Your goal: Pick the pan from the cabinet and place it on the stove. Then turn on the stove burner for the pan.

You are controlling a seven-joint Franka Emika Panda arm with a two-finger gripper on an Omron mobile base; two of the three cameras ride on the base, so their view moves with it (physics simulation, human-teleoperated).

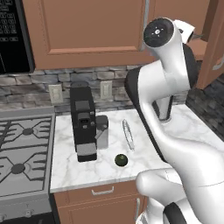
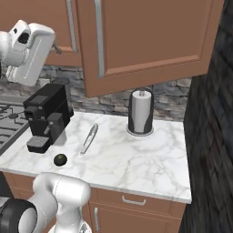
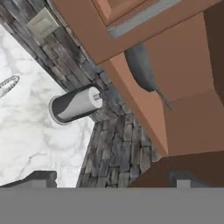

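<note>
In the hand view, the pan (image 3: 141, 65) shows edge-on as a dark-grey disc inside the open cabinet (image 3: 188, 65), its thin handle (image 3: 163, 99) pointing out toward the opening. My gripper (image 3: 111, 180) is open, its fingertips (image 3: 42, 177) far apart with nothing between them, and it sits outside the cabinet, short of the pan. The cabinet's door (image 2: 145, 41) stands swung open over the counter. The stove (image 1: 24, 153) with its grey grates lies at the far left, beside the counter.
On the marble counter (image 1: 144, 162) stand a black coffee machine (image 1: 83, 122), a silver utensil (image 1: 127, 134), a small dark green fruit (image 1: 121, 160) and a paper towel roll (image 2: 141, 111). The open door (image 1: 214, 43) hangs at hand height. A dark stone wall (image 2: 209, 136) closes the right side.
</note>
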